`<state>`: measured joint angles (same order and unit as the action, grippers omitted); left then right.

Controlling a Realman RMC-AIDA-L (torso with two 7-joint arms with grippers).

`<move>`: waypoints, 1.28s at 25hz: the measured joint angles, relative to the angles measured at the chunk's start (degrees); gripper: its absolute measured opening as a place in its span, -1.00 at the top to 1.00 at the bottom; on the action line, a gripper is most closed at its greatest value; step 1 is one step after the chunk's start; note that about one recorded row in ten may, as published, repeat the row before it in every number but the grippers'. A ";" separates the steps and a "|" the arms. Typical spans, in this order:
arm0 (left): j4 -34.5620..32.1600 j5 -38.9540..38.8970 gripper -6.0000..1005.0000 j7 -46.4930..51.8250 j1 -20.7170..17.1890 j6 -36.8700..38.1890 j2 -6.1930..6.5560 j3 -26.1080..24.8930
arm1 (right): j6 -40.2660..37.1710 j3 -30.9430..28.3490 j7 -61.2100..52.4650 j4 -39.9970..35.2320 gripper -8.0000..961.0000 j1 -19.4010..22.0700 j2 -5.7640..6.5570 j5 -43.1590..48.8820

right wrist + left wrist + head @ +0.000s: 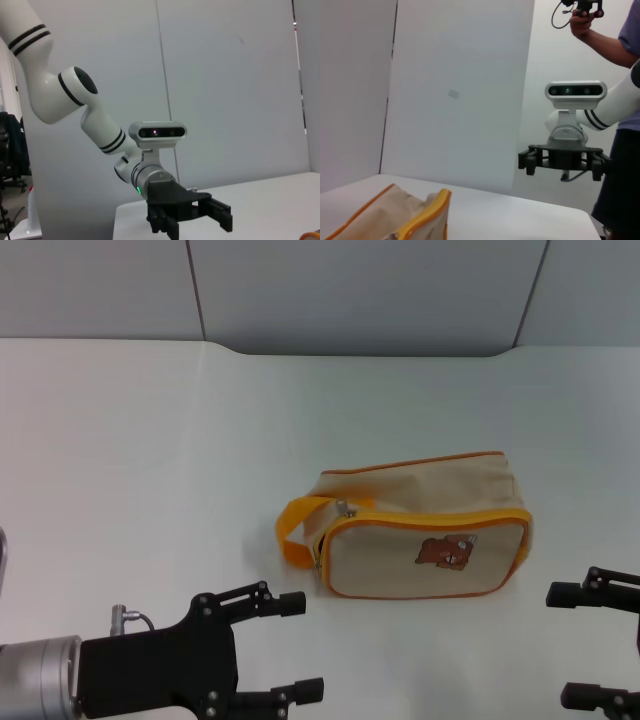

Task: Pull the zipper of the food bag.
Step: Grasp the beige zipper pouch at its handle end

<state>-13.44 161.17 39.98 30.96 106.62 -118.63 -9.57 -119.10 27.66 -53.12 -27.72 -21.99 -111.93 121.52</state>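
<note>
Nearest, at the bottom left of the head view, the left gripper [300,648] hovers above the table [150,460] with its two black fingers spread apart and nothing between them. At the near right edge the right gripper [575,645] sits somewhat higher, its fingers likewise spread and empty. Both are clear of the bag.

Farther in, right of centre on the table, the food bag [420,525] lies on its side, bear print facing the robot and its orange loop strap [295,530] sticking out to the left. The zipper [345,508] shows as a small silver pull tab at the bag's left end, just beside where the strap meets the orange trim. The zip line running along that trim looks closed as far as can be seen, though its whole run is not visible.

By this reading the task has not begun: no gripper touches the bag or the tab. Everything remains: reaching in, steadying the bag, pinching the tab and drawing it along the edge.
</note>
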 joint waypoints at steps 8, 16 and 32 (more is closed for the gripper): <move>-0.04 -2.81 -0.60 -0.15 -0.10 -1.08 -0.08 -0.38 | 2.27 -0.07 -0.06 0.21 -0.73 -0.07 -0.53 0.47; 1.47 -3.23 -0.57 -0.94 -0.09 -3.73 -0.36 -0.54 | 2.63 -0.39 -0.10 0.03 -0.72 -0.08 -0.99 0.53; 2.12 -4.05 -0.49 -1.64 -0.18 -4.50 -0.34 -0.13 | 3.18 -0.49 -0.14 0.00 -0.70 -0.16 -1.38 0.50</move>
<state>-11.32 157.12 38.34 30.78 102.11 -118.97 -9.71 -115.92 27.17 -53.26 -27.71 -22.15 -113.31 122.02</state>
